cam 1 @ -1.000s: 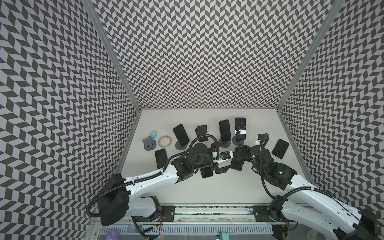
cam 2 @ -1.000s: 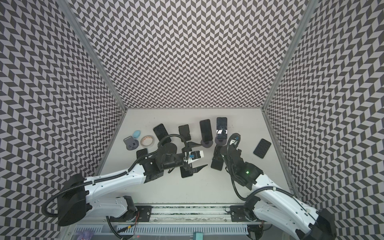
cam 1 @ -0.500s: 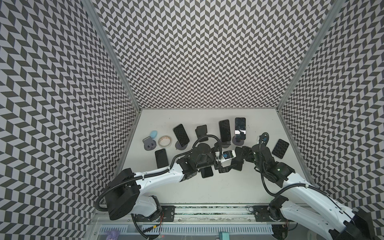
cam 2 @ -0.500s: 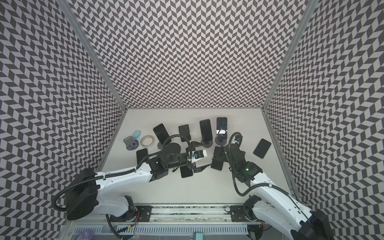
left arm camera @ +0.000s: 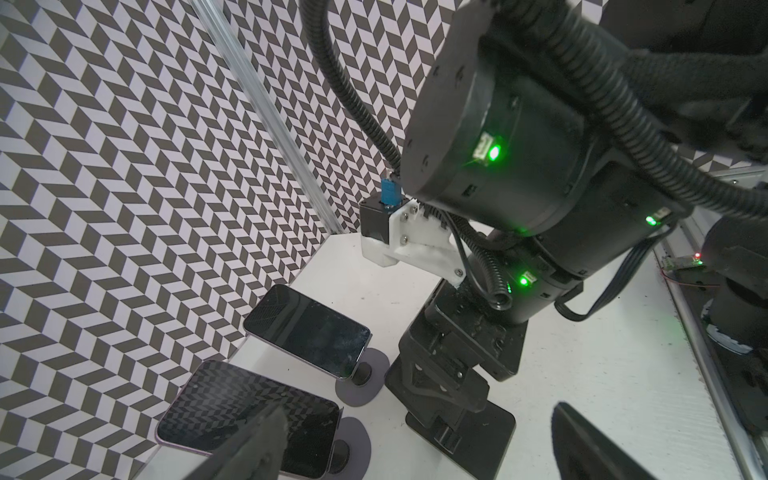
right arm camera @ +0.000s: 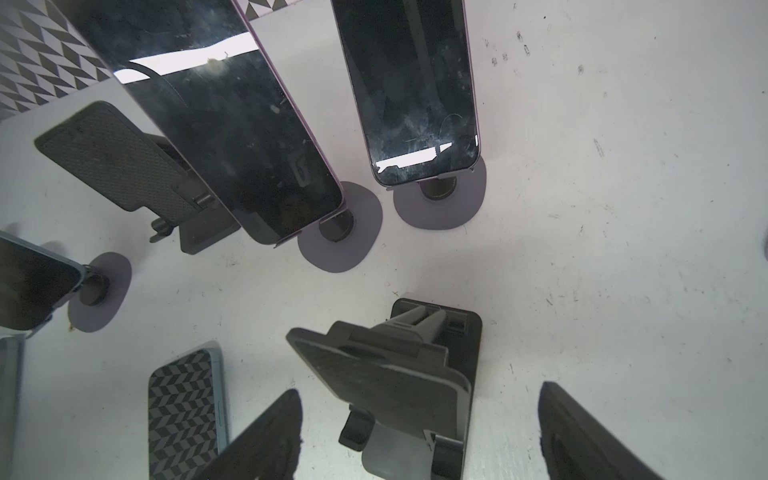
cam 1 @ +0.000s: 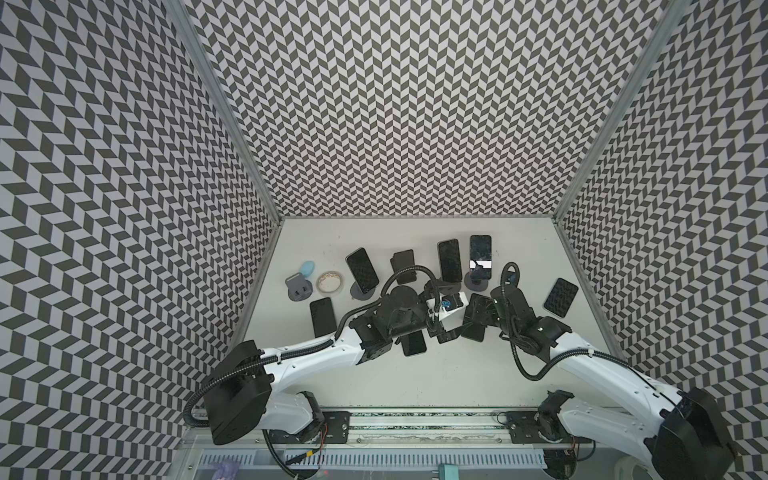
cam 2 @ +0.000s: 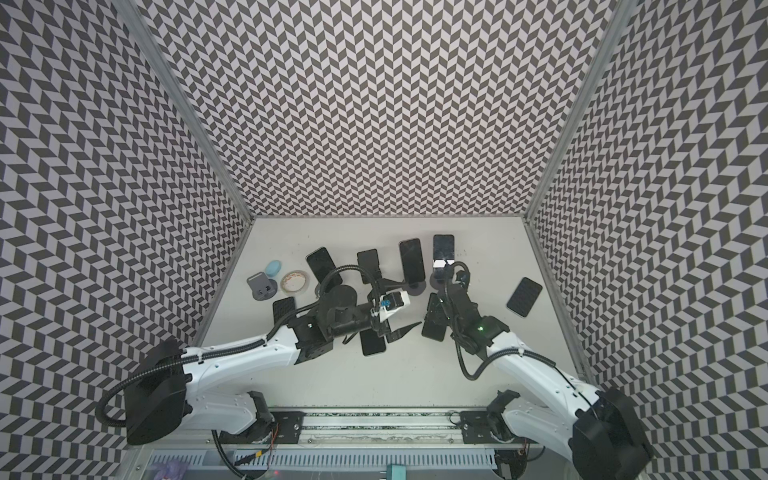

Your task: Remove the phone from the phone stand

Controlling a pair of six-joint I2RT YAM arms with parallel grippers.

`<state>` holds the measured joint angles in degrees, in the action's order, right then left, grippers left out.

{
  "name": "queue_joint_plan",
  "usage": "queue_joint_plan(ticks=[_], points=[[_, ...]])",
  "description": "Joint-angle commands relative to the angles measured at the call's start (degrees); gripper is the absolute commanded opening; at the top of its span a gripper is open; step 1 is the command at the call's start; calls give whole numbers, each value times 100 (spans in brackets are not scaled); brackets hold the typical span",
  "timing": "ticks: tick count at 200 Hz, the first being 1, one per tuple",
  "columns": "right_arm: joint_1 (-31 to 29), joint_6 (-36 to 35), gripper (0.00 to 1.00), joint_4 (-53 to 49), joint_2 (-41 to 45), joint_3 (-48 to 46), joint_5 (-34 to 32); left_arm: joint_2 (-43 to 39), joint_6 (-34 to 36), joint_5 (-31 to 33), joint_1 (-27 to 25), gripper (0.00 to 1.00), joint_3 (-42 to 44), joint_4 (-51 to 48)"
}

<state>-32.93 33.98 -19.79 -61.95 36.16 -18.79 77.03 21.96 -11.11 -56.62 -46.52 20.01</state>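
R wrist view, unlike top views, shows us black stand point(right arm camera: 386, 374) betw. right gripper point(right arm camera: 419, 388) jaws, parted, untouched | left gripper point(left arm camera: 417, 407) wide, holds nothing.

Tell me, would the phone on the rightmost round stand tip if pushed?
Likely stiff: the phone is a flat slab. Glossy, so perhaps slippery. Perched high on a small round-footed stand, it may topple.

Both top views look down from high over the table point(cam 1: 415, 374); both wrist cameras, close, share the black stand point(right arm camera: 386, 382)
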Motion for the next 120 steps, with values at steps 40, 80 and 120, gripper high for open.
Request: queue_joint_plan(ticks=[40,80,120], points=[[-261,223,83,329,-389,277,-171,-112,-33,109,-10,99,-89,-129],[-437,328,88,365,-499,391,-376,-108,-21,132,-13,99,-92,-155],[-443,502,91,353,-835,427,-703,-40,19,222,-14,99,-103,-220]])
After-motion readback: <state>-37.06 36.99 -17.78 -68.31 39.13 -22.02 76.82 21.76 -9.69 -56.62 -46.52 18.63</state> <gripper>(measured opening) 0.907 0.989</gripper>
